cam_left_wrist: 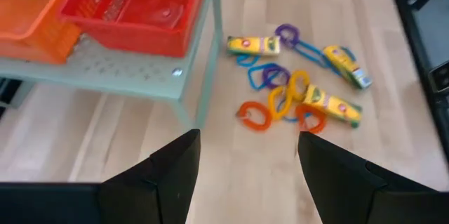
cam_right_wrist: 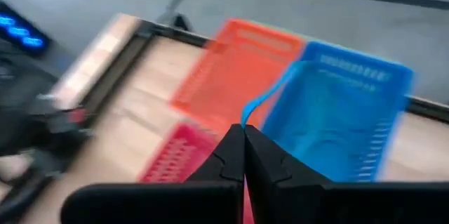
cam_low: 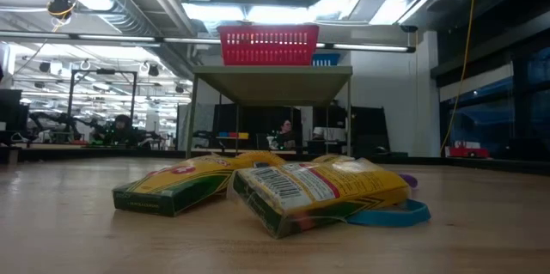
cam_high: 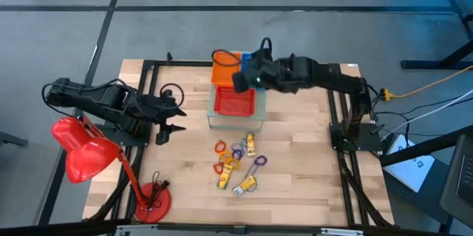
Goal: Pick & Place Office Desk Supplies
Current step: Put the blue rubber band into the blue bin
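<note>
The desk supplies [cam_high: 236,163] lie in a loose pile on the wooden table, in front of the baskets: small yellow boxes [cam_left_wrist: 331,104] and thin orange, purple, blue and yellow loops [cam_left_wrist: 284,90]. In the low view two boxes [cam_low: 318,190] lie flat on the table, with a blue loop [cam_low: 391,216] beside them. My right gripper [cam_high: 240,81] hangs over the baskets, shut on a thin blue loop [cam_right_wrist: 270,94]. My left gripper [cam_left_wrist: 249,138] stands open at the table's left [cam_high: 174,118], pointing toward the pile, with nothing between its fingers. My right gripper pinches one end of the thin blue loop [cam_right_wrist: 247,117] between its two fingertips. It comes slanting down from the table's right side. The loop sticks out past the fingertips, lifted clear, with the blue basket [cam_right_wrist: 344,112] behind it.
An orange basket [cam_high: 225,66], a blue basket [cam_high: 247,58] and a red basket [cam_high: 234,101] sit on a pale green stand [cam_left_wrist: 126,76] at the table's far middle. A red desk lamp [cam_high: 85,151] stands at the near left. Black frame rails [cam_high: 340,129] run along both sides.
</note>
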